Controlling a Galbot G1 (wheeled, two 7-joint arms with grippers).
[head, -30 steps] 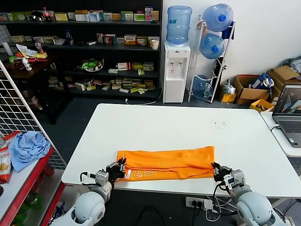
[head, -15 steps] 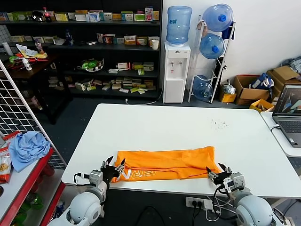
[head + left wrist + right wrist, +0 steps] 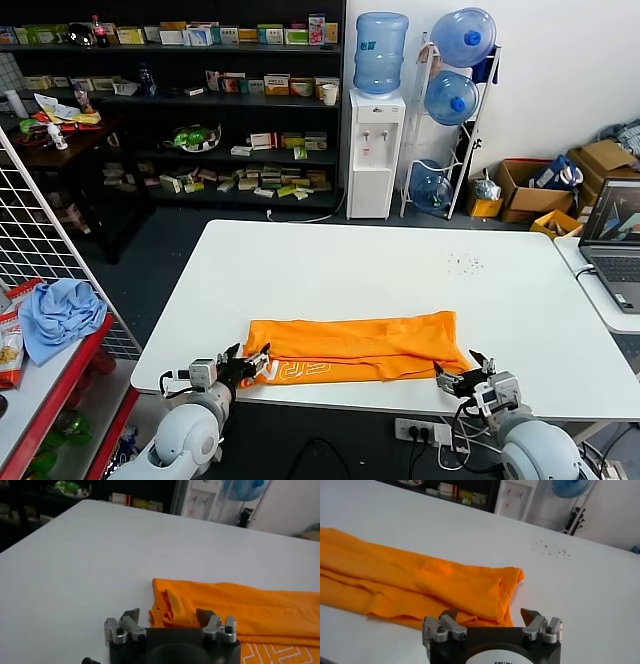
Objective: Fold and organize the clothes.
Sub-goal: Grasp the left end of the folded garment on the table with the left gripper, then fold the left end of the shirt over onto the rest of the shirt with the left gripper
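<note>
The orange T-shirt [image 3: 350,348] lies folded into a long strip near the front edge of the white table [image 3: 380,270], white lettering showing along its front left part. My left gripper [image 3: 245,360] is open at the strip's left end, jaws apart with the cloth's corner [image 3: 167,605] just ahead of them. My right gripper [image 3: 462,368] is open at the strip's right end [image 3: 505,587], holding nothing.
A laptop [image 3: 612,240] sits on a side table at the right. A light blue cloth [image 3: 60,315] lies on a red shelf beside a wire rack at the left. Shelves, a water dispenser [image 3: 374,130] and boxes stand behind the table.
Both grippers have let go of the shirt's ends, opened, and drawn back toward the table's front edge. The shirt lies still.
</note>
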